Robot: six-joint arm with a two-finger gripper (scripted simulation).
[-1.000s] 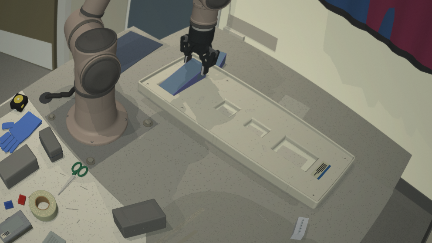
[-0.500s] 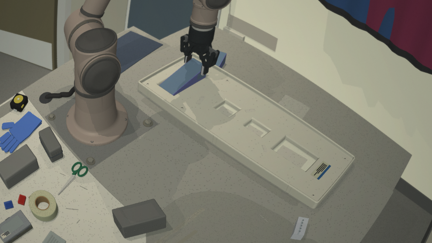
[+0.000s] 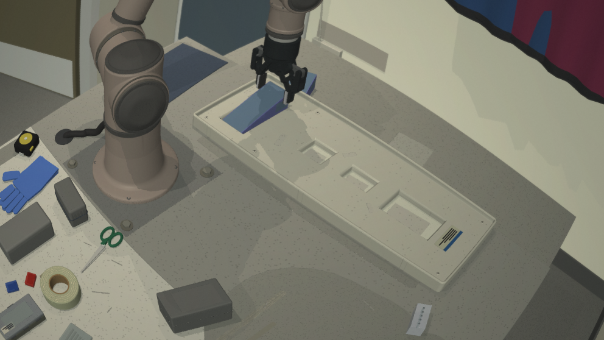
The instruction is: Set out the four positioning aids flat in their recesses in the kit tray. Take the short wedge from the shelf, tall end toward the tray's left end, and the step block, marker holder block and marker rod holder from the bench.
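The short wedge [image 3: 257,105], a blue ramp, lies in the recess at the far-left end of the kit tray [image 3: 342,177]. Its tall end rises at the right of that recess, toward the tray's back long edge. My gripper [image 3: 273,89] stands over the wedge's tall end with its fingers open, holding nothing. A second blue block [image 3: 310,82] sits just behind the tray, partly hidden by my fingers. The tray's three other recesses stand empty along its length. A small blue block [image 3: 12,286] and a small red block [image 3: 30,279] lie on the bench at the far left.
Grey boxes [image 3: 194,304] [image 3: 25,232] [image 3: 71,201] lie on the bench near the tape roll [image 3: 60,286], scissors [image 3: 105,243], blue glove [image 3: 25,184] and tape measure [image 3: 26,143]. The arm's base [image 3: 135,169] stands left of the tray. A paper strip [image 3: 419,319] lies near the front edge.
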